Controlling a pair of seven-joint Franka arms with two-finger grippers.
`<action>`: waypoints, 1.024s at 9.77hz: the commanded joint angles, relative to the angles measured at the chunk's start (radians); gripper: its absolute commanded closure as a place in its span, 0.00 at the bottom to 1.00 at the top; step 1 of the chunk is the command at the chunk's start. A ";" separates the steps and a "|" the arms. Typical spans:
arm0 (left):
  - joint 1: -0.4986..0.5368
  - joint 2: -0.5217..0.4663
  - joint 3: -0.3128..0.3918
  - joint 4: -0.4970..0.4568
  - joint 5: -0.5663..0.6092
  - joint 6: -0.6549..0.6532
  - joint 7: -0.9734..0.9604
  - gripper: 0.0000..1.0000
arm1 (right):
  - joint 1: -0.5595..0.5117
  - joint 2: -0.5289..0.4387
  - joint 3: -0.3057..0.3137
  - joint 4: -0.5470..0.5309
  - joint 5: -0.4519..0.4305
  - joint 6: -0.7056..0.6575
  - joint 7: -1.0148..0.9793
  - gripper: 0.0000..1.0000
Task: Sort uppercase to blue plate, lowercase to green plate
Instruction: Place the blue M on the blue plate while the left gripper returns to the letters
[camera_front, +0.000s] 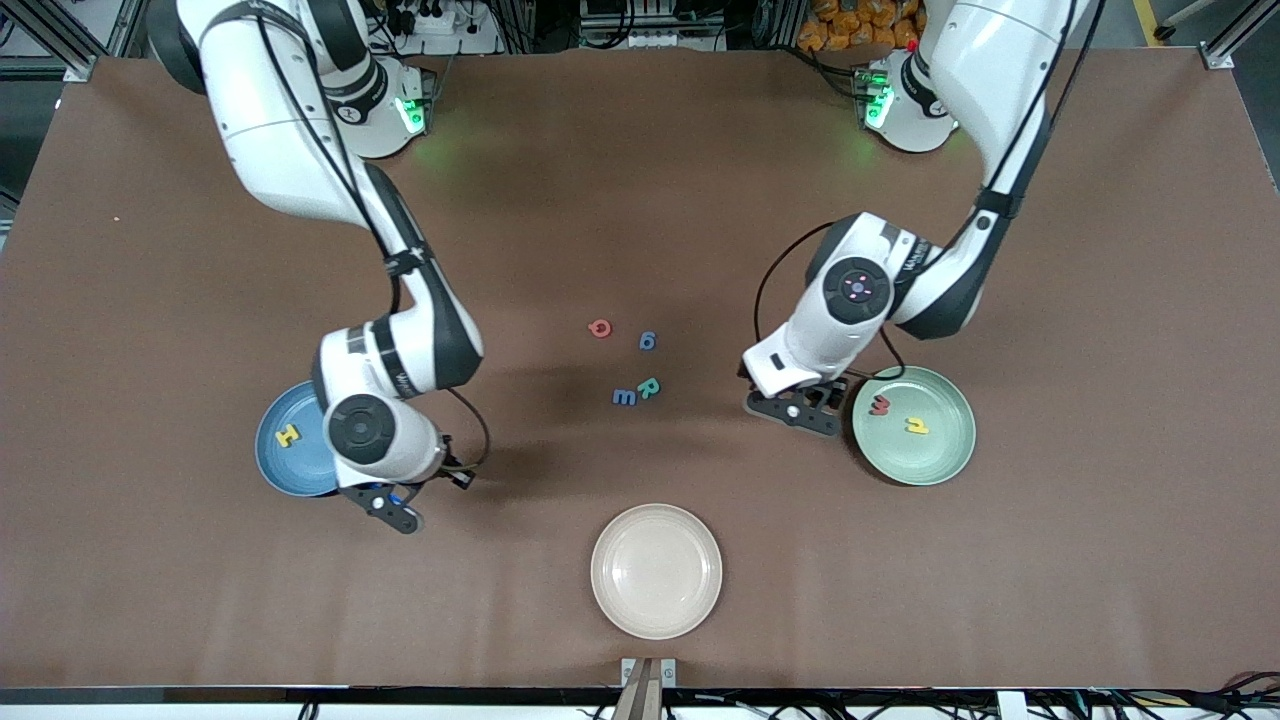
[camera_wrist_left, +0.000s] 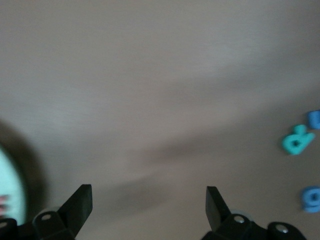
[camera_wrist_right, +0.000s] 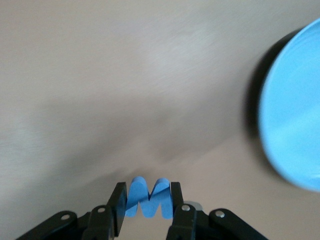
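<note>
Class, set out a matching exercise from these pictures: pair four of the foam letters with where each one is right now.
Things:
1. yellow H
2. red w
3. blue W
4. teal R

Places:
A. on the bare table beside the blue m
B. on the green plate
C. clamped in the right gripper
D. on the blue plate

Pairs: 1-D, 2-B, 3-C, 4-A

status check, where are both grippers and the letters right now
Right gripper shut on blue W, beside blue plate holding yellow H. Left gripper open, empty, beside green plate. Four letters left mid-table; nothing blocking.
</note>
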 joint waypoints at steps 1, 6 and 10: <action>-0.112 0.082 0.008 0.028 -0.154 0.106 -0.072 0.00 | -0.094 -0.159 0.014 -0.199 -0.009 0.023 -0.196 1.00; -0.264 0.164 0.014 0.034 -0.131 0.220 -0.209 0.00 | -0.239 -0.204 0.014 -0.310 -0.009 0.106 -0.459 0.64; -0.266 0.185 0.010 0.042 0.087 0.197 -0.204 0.00 | -0.253 -0.204 0.015 -0.310 -0.009 0.103 -0.483 0.00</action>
